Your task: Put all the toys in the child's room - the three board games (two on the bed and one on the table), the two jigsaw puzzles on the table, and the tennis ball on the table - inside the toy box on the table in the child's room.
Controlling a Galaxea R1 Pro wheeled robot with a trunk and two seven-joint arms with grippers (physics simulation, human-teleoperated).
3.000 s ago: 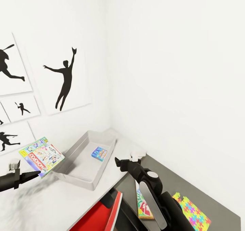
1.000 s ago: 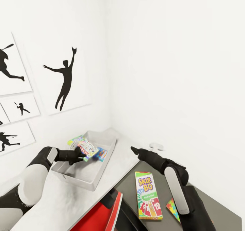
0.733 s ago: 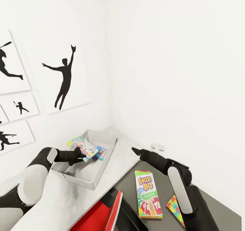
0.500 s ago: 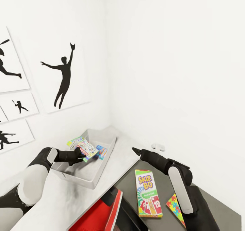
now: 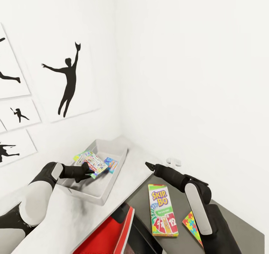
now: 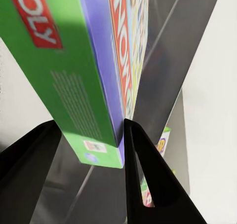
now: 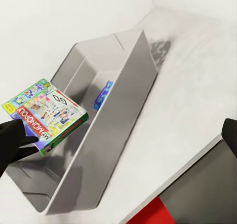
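The left gripper [image 5: 86, 170] clamps the green-edged board game [image 5: 95, 164] above the toy box [image 5: 95, 191]; the right gripper's [image 5: 148, 166] grip cannot be told.

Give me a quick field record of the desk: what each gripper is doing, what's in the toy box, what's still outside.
left gripper: shut on the Monopoly box, held over the toy box
right gripper: empty, above the table; jaw state unclear
in toy box: blue board game
still outside: Skip-Bo box and a jigsaw puzzle, both on the dark grey section
tennis ball: not located
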